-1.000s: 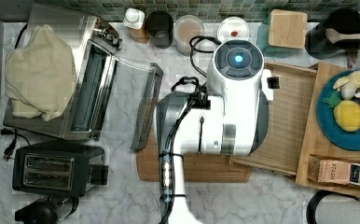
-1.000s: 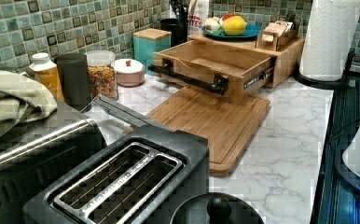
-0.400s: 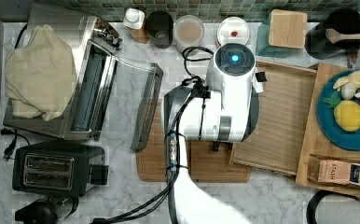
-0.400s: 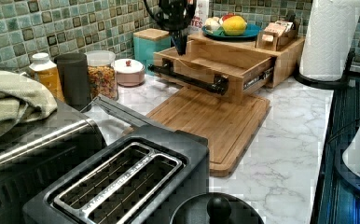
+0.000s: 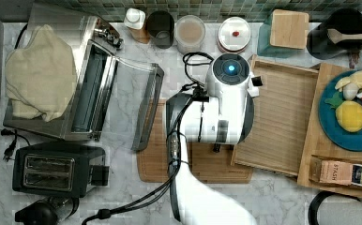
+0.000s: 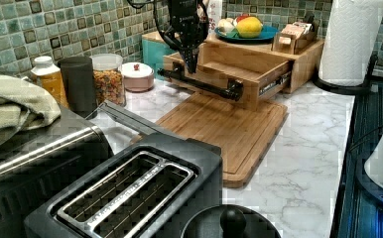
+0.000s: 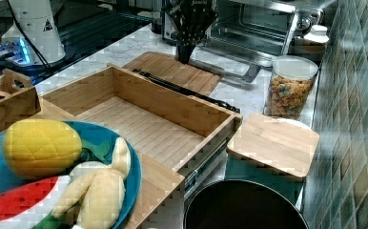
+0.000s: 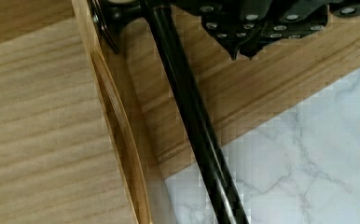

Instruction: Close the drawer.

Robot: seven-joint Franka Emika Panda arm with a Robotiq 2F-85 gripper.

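pincer (image 6: 191, 67) moved down to handle (image 6: 199, 84), drawer (image 7: 144, 126) open

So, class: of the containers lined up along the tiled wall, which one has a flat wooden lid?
The teal box, beside the open drawer. Its lid is a square wooden slab; the other containers in the row have round lids or none.

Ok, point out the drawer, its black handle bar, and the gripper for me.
drawer (image 7: 144, 126): right view, slatted floor of the open tray.
black handle bar (image 6: 204, 85): left view, middle of the bar along the drawer's front.
gripper (image 6: 189, 63): left view, tip of the fingers, just above the handle bar.
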